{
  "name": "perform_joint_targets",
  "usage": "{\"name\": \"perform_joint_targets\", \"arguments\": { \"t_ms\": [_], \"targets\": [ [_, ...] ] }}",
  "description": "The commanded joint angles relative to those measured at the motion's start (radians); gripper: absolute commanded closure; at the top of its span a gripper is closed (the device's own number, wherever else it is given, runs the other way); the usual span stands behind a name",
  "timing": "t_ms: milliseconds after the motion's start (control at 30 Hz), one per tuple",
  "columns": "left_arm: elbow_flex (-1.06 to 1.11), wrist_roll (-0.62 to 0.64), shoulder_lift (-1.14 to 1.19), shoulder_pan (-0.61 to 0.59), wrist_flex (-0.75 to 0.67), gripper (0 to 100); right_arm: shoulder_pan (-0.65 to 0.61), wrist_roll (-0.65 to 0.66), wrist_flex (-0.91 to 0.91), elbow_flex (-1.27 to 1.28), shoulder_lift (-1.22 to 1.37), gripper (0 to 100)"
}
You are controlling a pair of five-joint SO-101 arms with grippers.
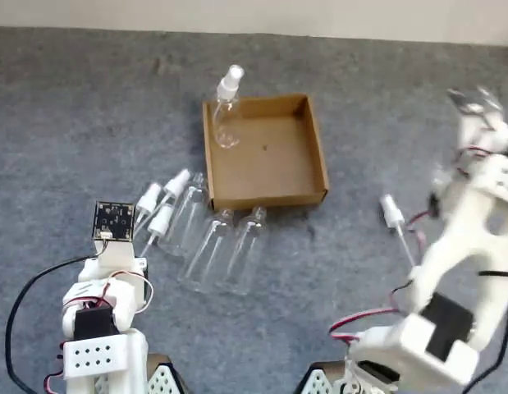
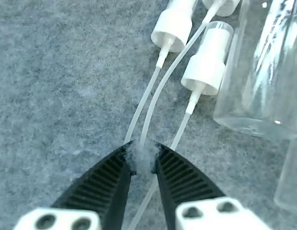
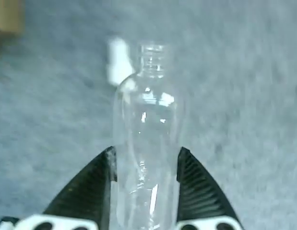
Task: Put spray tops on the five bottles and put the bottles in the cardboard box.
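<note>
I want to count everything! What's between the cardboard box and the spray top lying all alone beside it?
Nothing. The high view shows bare grey mat between the cardboard box and the lone spray top.

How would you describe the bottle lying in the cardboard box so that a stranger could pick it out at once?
Find the cardboard box in the middle of the grey carpet. In its far left corner leans a clear bottle, its neck poking over the rim. Unlike the bottles in front of the box, it wears a white spray top.
</note>
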Motion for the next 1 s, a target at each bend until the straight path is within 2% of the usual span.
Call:
{"name": "perform_joint_targets", "arguments": {
  "t_ms": [0, 133, 300, 533, 633, 767, 967],
  "targets": [
    [0.027, -0.009, -0.004, 0.021, 0.005, 100, 0.099, 0.107, -0.09, -0.056, 0.114, 98.9],
    [0.027, -0.009, -0.004, 0.021, 0.005, 100, 0.11, 0.126, -0.145, -0.062, 0.286, 98.8],
    [0.027, -0.009, -0.004, 0.021, 0.005, 100, 0.051, 0.12, -0.143, -0.058, 0.377, 97.7],
    [0.027, -0.009, -0.004, 0.021, 0.005, 100, 0.013, 0.106, -0.127, -0.059, 0.381, 75.2],
    [0.027, -0.009, -0.004, 0.021, 0.005, 100, 0.004, 0.052, -0.093, -0.097, 0.372, 72.3],
    [0.027, -0.009, -0.004, 0.021, 0.006, 100, -0.076, -0.049, -0.007, -0.229, 0.323, 72.3],
    [0.027, -0.009, -0.004, 0.016, 0.006, 100, -0.329, -0.178, 0.111, -0.429, 0.285, 72.4]
  ]
}}
